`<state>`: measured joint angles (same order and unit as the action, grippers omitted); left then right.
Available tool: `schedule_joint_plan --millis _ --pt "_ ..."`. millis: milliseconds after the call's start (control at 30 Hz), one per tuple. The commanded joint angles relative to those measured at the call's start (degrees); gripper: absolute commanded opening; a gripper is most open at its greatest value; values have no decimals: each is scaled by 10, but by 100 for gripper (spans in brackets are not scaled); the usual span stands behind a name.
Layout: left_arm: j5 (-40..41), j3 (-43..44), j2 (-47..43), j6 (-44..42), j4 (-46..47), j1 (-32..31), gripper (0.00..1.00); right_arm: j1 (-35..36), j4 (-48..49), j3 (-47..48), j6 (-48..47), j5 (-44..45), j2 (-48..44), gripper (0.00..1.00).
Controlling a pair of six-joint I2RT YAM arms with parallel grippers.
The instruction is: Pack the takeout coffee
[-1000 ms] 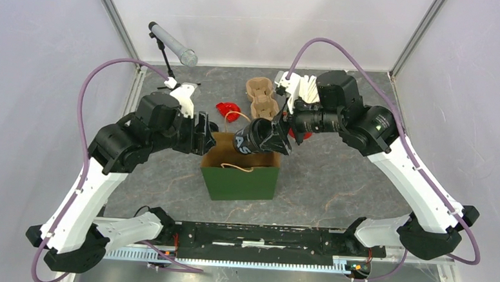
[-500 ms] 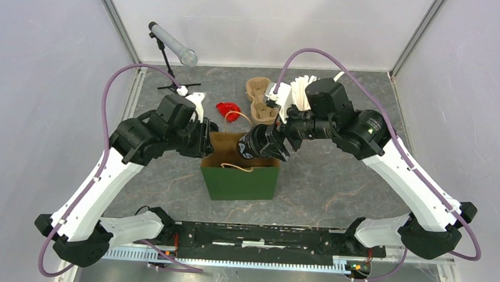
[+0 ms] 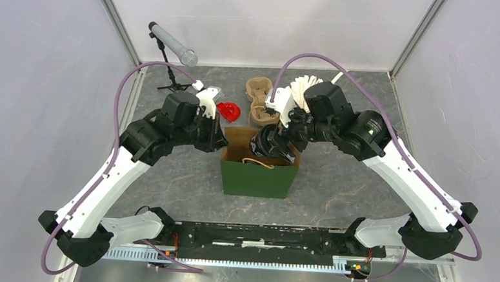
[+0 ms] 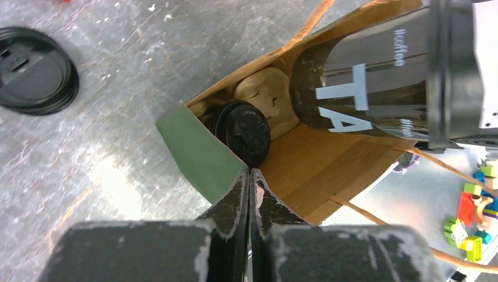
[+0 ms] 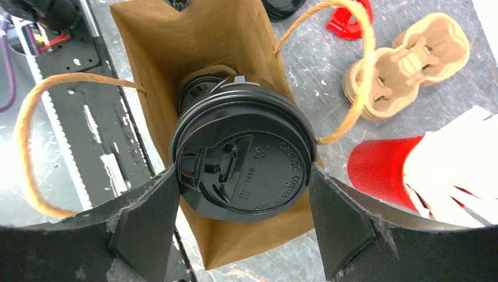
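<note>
A green paper bag (image 3: 258, 177) stands open in the middle of the table, brown inside (image 5: 150, 53). My left gripper (image 3: 219, 141) (image 4: 249, 176) is shut on the bag's left rim (image 4: 197, 150). My right gripper (image 3: 281, 142) (image 5: 242, 173) is shut on a black lidded coffee cup (image 3: 268, 146) (image 5: 244, 164), with white letters on its side (image 4: 358, 88), tilted in the bag's mouth. A second lidded cup (image 4: 242, 132) (image 5: 197, 94) sits at the bottom of the bag on tan pulp (image 4: 267, 97).
Behind the bag lie a stack of tan cup carriers (image 3: 259, 101) (image 5: 405, 64), a red piece (image 3: 228, 111) and a red holder (image 5: 382, 167) of white paper items (image 3: 305, 86). Black lids (image 4: 35, 70) lie left of the bag. A stand-mounted grey tube (image 3: 172, 43) stands back left.
My left gripper closed on the bag's left rim, and the bag shifted to the right. My right arm brought the cup down into the bag's mouth.
</note>
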<state>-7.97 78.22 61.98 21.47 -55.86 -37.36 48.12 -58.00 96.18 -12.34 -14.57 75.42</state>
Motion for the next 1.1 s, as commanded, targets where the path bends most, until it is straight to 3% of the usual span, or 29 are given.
schedule_joint_plan --millis 0,300,400,500,733,933,1067 --pt "-58 -10 6 -38 107 1 2 4 -16 18 -28 50 -20 75" --pt "0 -3 33 -98 151 1 2 5 18 -20 -39 70 -13 75" --pt "3 -13 39 -81 151 1 3 7 37 -36 -43 69 -11 75" --pt "10 19 58 -30 90 1 23 15 37 -41 -47 71 -6 75" --pt "-26 58 51 35 -45 1 45 59 34 -61 -32 104 -10 75" --pt "-10 86 62 23 -101 1 60 108 32 -87 -18 124 -15 74" --pt "14 126 91 40 -144 2 62 137 38 -90 -5 136 -14 74"
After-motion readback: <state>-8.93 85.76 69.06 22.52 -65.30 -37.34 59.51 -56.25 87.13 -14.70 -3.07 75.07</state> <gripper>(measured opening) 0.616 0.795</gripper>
